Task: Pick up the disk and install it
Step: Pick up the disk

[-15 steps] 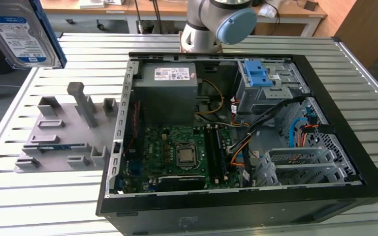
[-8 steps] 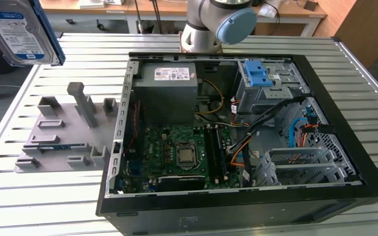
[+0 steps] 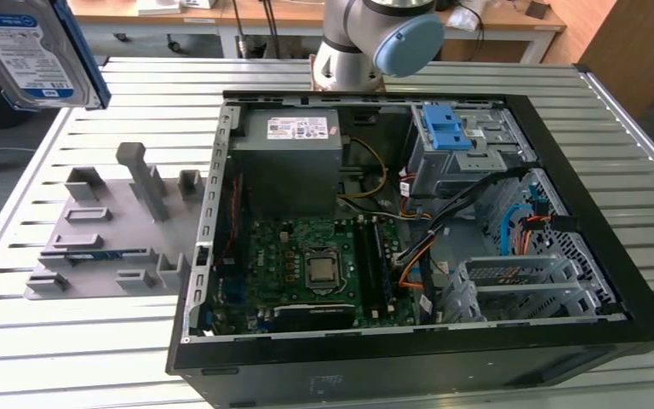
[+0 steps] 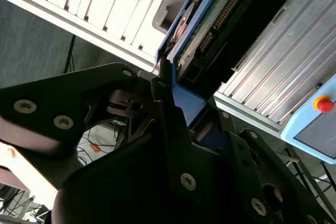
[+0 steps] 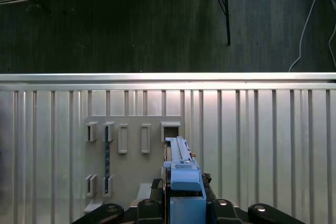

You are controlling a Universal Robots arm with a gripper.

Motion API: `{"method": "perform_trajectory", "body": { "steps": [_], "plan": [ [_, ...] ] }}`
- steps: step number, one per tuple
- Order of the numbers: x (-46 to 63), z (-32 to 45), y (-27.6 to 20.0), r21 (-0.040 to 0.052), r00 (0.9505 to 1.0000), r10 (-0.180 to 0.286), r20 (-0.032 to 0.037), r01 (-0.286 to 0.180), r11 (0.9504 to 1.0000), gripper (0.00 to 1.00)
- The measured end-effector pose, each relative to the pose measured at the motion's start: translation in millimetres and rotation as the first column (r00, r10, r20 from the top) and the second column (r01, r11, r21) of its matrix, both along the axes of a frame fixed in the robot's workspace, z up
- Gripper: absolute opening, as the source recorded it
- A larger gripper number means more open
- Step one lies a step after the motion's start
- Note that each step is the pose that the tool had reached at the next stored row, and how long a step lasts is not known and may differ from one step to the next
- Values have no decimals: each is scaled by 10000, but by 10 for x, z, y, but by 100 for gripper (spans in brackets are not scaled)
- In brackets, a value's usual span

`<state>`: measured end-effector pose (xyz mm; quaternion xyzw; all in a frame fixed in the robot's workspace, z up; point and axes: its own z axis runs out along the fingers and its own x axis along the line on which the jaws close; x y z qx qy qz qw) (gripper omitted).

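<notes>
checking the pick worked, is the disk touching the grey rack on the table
Apart. In the exterior view the disk hangs high above the grey rack, with bare table slats showing between them.

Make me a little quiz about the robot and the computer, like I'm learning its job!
1. True or false: the disk is already inside the case.
2. What stands on the table to the exterior view's left of the case? A) a grey holder B) a bowl C) a keyboard
3. Fill in: the gripper is shut on the ____.
Key: 1 false, it is held up in the air; 2 A; 3 disk.
</notes>
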<state>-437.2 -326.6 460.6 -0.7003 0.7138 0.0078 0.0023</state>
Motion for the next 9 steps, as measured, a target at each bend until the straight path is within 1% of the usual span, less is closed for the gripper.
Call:
{"method": "perform_trajectory", "body": {
  "steps": [9],
  "plan": [
    [-3,84,0,0,10000,0,1,0,10000,36]
  ]
}}
